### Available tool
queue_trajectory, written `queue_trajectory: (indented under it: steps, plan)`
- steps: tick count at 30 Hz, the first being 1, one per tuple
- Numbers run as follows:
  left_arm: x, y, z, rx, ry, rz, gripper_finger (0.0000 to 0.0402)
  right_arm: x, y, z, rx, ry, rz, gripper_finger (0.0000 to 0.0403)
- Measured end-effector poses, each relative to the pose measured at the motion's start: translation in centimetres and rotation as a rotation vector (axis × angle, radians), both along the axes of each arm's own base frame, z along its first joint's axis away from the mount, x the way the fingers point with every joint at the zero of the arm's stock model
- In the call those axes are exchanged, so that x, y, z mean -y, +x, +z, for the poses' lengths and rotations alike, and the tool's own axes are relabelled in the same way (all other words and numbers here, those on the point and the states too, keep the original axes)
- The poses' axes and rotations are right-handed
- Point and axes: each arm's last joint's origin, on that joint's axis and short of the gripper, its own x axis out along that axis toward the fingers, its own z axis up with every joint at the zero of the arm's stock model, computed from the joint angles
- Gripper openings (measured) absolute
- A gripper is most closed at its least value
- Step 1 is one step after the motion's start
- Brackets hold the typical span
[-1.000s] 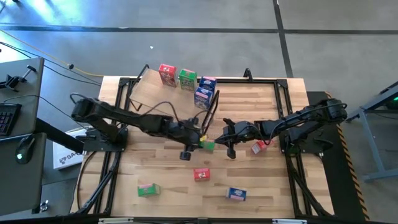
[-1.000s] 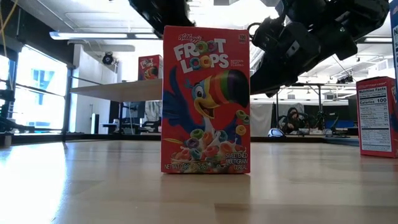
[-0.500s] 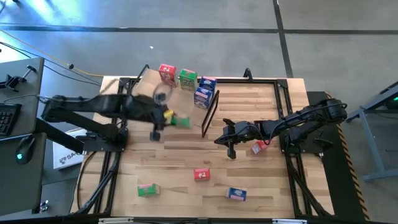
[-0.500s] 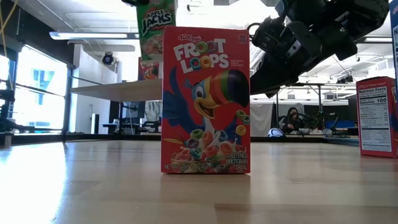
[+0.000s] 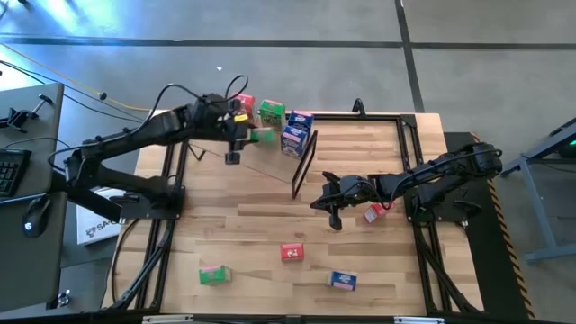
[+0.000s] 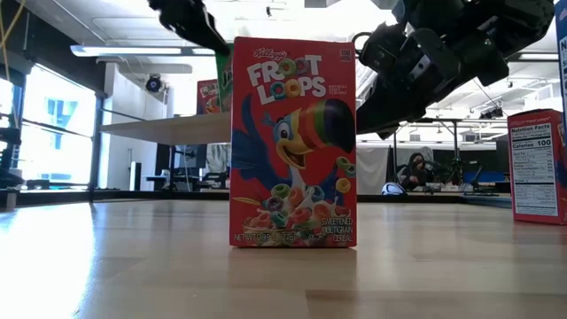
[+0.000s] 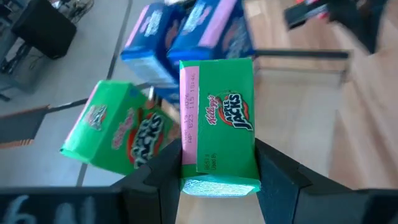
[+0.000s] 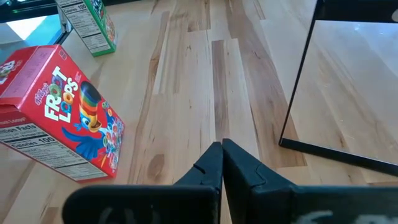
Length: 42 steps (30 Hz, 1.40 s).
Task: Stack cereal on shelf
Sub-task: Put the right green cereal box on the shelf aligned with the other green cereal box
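Low view: slatted wooden tabletop (image 6: 133, 266), bright workshop room behind.

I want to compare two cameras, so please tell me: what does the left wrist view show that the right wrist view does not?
Only the left wrist view shows the left gripper holding a green box, with another green box and blue boxes beyond. Only the right wrist view shows the shut right gripper over bare planks, a red box standing beside it, and the shelf's black frame. Both show the wooden table.
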Motion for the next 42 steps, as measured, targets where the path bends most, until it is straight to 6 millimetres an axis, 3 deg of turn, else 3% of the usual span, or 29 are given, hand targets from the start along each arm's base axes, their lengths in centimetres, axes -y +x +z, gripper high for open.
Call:
queue_trajectory:
  steps: [7, 19, 30, 36, 42]
  plan:
    - [-1.6, 0.2, -0.6, -0.016, 0.009, 0.050, 0.0161, 0.0, 0.0, 0.0, -0.001, 0.003, 0.003, 0.0000]
    - [-2.0, 0.0, -0.5, -0.020, 0.022, 0.073, 0.0216, 0.0, 0.0, 0.0, -0.001, 0.004, 0.003, 0.0000]
    - [-1.9, -0.3, 2.8, 0.030, 0.085, 0.062, 0.0217, 0.0, 0.0, 0.0, -0.003, 0.020, -0.005, 0.0000]
    - [-0.9, -1.9, 3.7, 0.012, -0.047, 0.137, 0.0180, 0.0, 0.0, 0.0, -0.003, 0.020, -0.005, 0.0000]
    - [-0.4, -3.3, 1.1, 0.063, -0.059, 0.335, 0.0096, 0.0, 0.0, 0.0, -0.002, 0.004, 0.003, 0.0000]
